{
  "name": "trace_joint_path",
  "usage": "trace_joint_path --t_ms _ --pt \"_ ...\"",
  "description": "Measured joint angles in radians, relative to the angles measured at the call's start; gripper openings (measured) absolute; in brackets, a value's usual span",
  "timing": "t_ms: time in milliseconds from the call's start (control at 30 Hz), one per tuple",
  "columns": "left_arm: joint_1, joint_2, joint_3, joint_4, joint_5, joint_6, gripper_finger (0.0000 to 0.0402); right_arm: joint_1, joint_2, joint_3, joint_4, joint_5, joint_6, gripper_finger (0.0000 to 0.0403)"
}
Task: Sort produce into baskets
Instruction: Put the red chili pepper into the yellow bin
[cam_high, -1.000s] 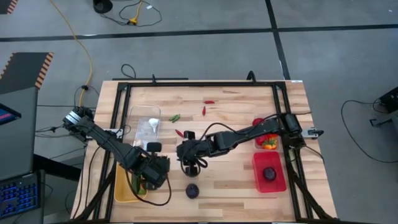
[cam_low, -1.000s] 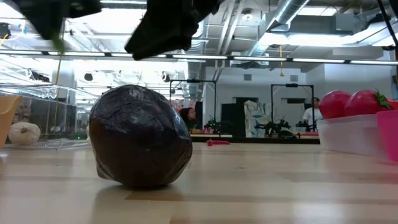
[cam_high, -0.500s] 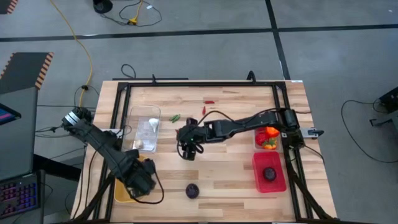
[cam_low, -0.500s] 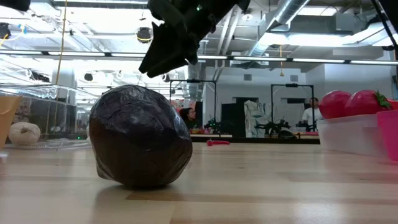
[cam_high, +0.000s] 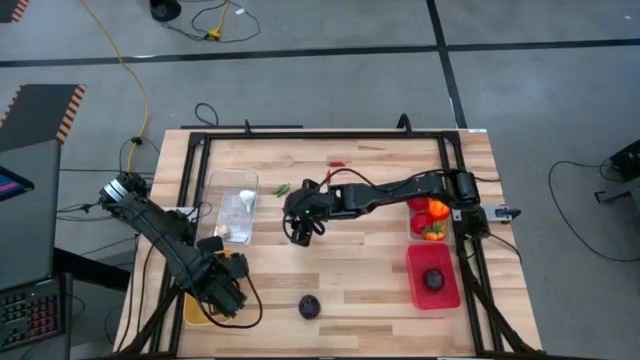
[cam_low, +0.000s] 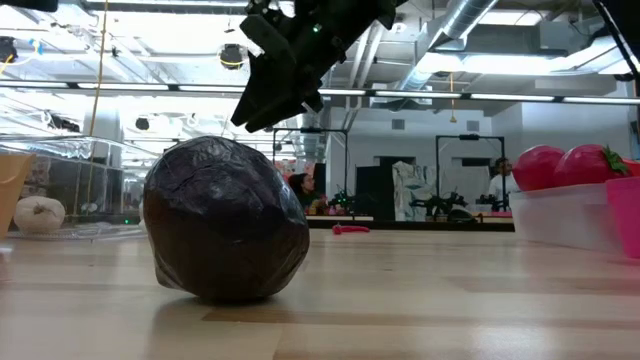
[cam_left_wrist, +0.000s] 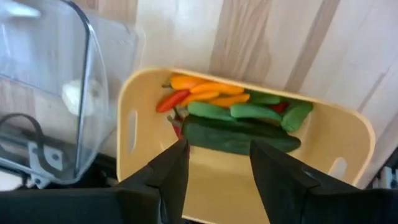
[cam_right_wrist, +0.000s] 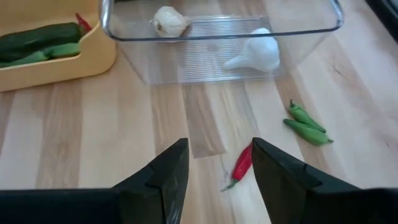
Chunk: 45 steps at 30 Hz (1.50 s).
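Right gripper (cam_right_wrist: 214, 180) spread, empty, red chilli (cam_right_wrist: 242, 165) just ahead between jaws; should've dropped straight, pinched mid-body. Left gripper (cam_left_wrist: 214, 174) spread over yellow bin (cam_left_wrist: 348, 134).

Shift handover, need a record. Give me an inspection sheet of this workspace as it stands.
Surface: wooden table, mostly bare.
Job's things: yellow bin holds green, orange and red chillies; clear bin holds garlic; red bin holds a purple round; another purple round and red chilli loose on the table.
Clutter: nothing seen.
Grippers: left gripper open over the yellow bin, empty; right gripper open above the red chilli.
Cables: yellow cable on the floor.
Surroundings: person far behind.
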Motion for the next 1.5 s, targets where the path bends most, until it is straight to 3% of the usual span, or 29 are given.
trace_joint_path --t_ms 567,800,1200,1500 --pt "0.001 0.0 0.0 0.012 -0.058 0.026 0.0158 -0.069 0.263 -0.001 0.093 0.037 0.004 0.0188" --pt "0.001 0.0 0.0 0.011 -0.074 0.026 0.0158 -0.079 0.274 0.002 0.09 0.02 0.03 0.0166" --pt "0.0 0.0 0.0 0.012 -0.1 0.026 0.0158 -0.067 0.272 0.001 0.087 -0.019 0.026 0.0049" --pt "0.0 0.0 0.0 0.041 -0.23 0.082 0.0158 -0.024 0.209 -0.003 0.08 -0.144 0.026 0.0057"
